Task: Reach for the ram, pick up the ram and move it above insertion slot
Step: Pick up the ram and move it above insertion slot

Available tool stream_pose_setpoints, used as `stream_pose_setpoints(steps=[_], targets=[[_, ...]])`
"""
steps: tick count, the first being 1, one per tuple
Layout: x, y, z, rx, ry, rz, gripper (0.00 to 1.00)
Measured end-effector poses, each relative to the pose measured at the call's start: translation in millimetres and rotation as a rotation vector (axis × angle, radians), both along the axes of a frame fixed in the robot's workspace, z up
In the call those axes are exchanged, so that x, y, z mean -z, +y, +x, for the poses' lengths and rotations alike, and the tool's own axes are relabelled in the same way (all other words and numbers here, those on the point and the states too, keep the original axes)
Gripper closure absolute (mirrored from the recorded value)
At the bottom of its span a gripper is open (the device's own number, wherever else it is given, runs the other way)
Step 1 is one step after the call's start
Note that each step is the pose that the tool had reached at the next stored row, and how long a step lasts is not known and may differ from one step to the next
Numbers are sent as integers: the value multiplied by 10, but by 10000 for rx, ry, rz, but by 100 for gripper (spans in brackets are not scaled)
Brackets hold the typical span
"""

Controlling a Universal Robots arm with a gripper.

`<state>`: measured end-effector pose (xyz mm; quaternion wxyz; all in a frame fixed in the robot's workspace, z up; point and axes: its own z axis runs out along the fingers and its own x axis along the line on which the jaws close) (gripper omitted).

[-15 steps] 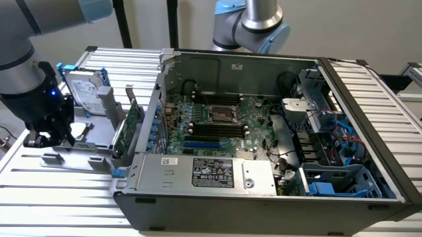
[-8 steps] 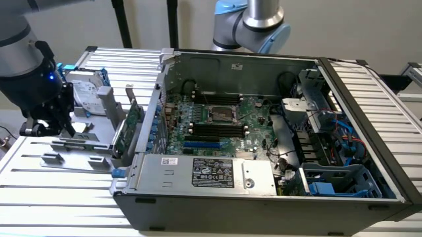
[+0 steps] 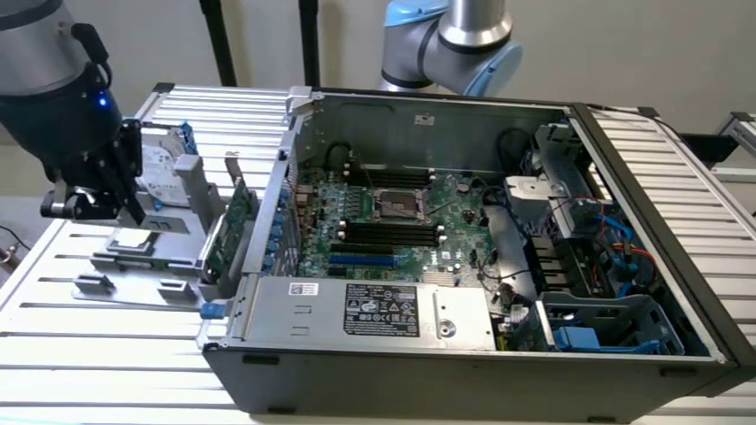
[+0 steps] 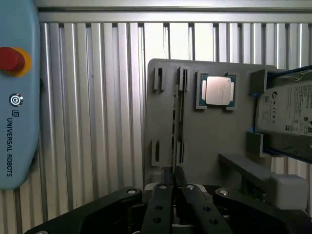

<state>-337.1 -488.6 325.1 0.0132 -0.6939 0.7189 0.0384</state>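
One gripper (image 4: 173, 181), jaws narrow, holding the one ram (image 4: 176, 114) on edge above the grey holder tray (image 4: 204, 141). One processor chip (image 4: 216, 90), one hard drive (image 4: 287, 114) beside it; open computer case (image 3: 497, 345) nearby.

The ram (image 4: 175, 127) is a long, thin stick seen edge-on. It is held on its long edge in the gripper above the gray tray (image 4: 209, 141), near the tray's edge by the bare slats.
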Motion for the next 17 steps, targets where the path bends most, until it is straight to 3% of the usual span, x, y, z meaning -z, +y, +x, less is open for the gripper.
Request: stream_pose_setpoints(steps=[7,17], targets=[[-316,-3,282,-45,20,106,87],[-722,-3,714,-126,46,330,87]])
